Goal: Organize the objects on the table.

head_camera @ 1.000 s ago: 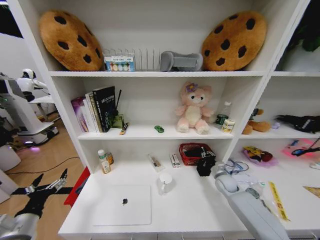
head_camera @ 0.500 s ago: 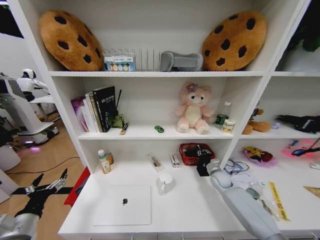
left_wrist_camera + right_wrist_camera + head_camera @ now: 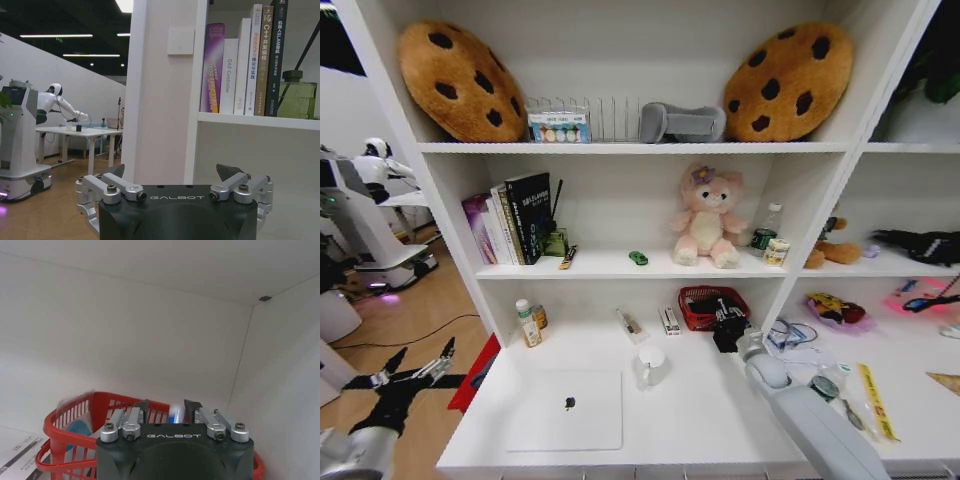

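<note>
The right pincer (image 3: 729,330) is seen at the red basket (image 3: 705,302) at the back of the table (image 3: 690,420), under the lower shelf. Compared with a second ago it has been carried a little further in toward the basket, then drawn slightly back and to the right; the arm has been shifted, while the things on the table have been left where they were. In the right wrist view the pincer (image 3: 166,406) is held just above the basket's near rim (image 3: 55,432), its fingers set only a narrow gap apart, with something blue and white (image 3: 173,415) seen between the tips. That item is not gripped; the fingers are opening.

The left pincer (image 3: 417,368) is parked beside the table's left end, over the wooden floor; its fingers (image 3: 231,172) are spread wide and nothing is held.

The laptop (image 3: 566,409) lies closed near the front left of the table, a white cup (image 3: 649,364) just behind its right corner. A small green toy (image 3: 638,258) and a pen (image 3: 567,257) rest on the shelf above, near the books (image 3: 515,215).

The small movements at the basket are judged to mean that an item is being placed in it or taken from it; the sorting is judged only partly done, since loose clutter remains on the table's right side.
</note>
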### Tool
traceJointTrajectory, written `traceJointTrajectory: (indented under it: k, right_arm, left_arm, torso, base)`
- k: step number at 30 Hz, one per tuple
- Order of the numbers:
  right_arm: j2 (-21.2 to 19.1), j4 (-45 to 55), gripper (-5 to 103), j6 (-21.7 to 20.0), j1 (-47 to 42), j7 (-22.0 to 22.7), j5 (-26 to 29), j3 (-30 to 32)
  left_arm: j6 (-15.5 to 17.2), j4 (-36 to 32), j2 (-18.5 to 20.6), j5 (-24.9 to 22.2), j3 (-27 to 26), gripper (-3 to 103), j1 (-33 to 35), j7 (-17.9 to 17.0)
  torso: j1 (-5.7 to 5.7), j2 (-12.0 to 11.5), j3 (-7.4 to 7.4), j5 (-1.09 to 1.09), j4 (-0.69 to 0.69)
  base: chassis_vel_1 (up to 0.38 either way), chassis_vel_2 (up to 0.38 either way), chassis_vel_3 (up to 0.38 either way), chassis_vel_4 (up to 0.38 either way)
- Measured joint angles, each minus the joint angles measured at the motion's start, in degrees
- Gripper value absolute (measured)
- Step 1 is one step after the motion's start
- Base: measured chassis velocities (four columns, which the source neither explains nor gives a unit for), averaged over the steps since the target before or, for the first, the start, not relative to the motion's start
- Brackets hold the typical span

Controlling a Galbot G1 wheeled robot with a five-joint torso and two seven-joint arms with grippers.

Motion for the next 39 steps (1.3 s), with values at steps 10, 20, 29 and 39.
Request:
traceJointTrajectory:
  k: [10,20,29,39]
  right_arm:
    - [-1.26,13.2,83,-1.06,-10.69,2.02,0.44,6.25]
    - [-0.26,25.29,100,-1.78,-22.61,3.29,-2.01,10.03]
    - [3.64,36.21,100,0.9,-39.91,3.47,-6.7,20.25]
    - [11.08,43.05,100,8.6,-55.44,0.31,-7.68,29.64]
  left_arm:
    - [0.0,0.0,0.0,0.0,0.0,100,0.0,0.0]
    - [0.0,0.0,0.0,0.0,0.0,100,0.0,0.0]
    - [0.01,0.0,0.0,0.0,0.0,100,0.0,0.0]
    - [0.01,0.0,0.0,0.0,0.0,100,0.0,0.0]
  torso:
    - [0.0,0.0,0.0,-0.01,-0.01]
    - [0.0,0.0,0.0,-0.02,0.0]
    - [-0.01,0.0,0.0,-0.02,0.0]
    - [-0.01,0.0,-0.01,-0.02,-0.01]
  base:
    - [0.0,0.0,0.0,0.0]
    - [0.0,0.0,0.0,0.0]
    - [0.0,0.0,0.0,0.0]
    - [0.0,0.0,0.0,0.0]
